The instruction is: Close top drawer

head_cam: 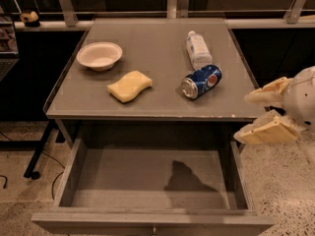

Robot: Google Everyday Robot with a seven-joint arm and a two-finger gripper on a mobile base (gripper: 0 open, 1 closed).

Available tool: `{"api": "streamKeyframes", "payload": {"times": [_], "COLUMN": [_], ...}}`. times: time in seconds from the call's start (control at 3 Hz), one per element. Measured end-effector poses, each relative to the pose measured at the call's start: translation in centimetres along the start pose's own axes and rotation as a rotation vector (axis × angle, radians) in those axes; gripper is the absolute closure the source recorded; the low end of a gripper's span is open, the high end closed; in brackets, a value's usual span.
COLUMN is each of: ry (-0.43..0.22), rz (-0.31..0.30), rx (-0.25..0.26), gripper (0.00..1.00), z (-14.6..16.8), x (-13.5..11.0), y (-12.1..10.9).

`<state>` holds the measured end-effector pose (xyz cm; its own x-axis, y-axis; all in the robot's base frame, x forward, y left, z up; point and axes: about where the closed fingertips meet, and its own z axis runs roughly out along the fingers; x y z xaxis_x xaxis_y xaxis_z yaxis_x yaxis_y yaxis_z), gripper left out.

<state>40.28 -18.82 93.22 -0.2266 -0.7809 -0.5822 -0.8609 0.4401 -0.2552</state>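
The top drawer (123, 181) stands pulled far out from under the table (147, 38), toward the camera, with its grey box interior exposed and 1 small round knob (154, 228) at the middle of its front panel. The gripper (244, 118) hangs just off the table's right front corner, above the drawer's right wall, its 2 cream fingers (269, 131) spread apart and gripping nothing. On the table lie 1 white bowl (99, 55) at rear left, 1 yellow sponge (129, 86) in front of it, and 1 bottle (198, 48) with 1 blue can (201, 81) at right, both on their sides.
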Motion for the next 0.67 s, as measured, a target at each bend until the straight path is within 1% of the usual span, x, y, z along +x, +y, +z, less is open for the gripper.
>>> {"api": "streamKeyframes", "payload": {"times": [0.67], "ry": [0.000], "rz": [0.000], "rx": [0.000], "gripper": [0.89], "z": [0.00], "x": [0.00], "y": [0.00]}}
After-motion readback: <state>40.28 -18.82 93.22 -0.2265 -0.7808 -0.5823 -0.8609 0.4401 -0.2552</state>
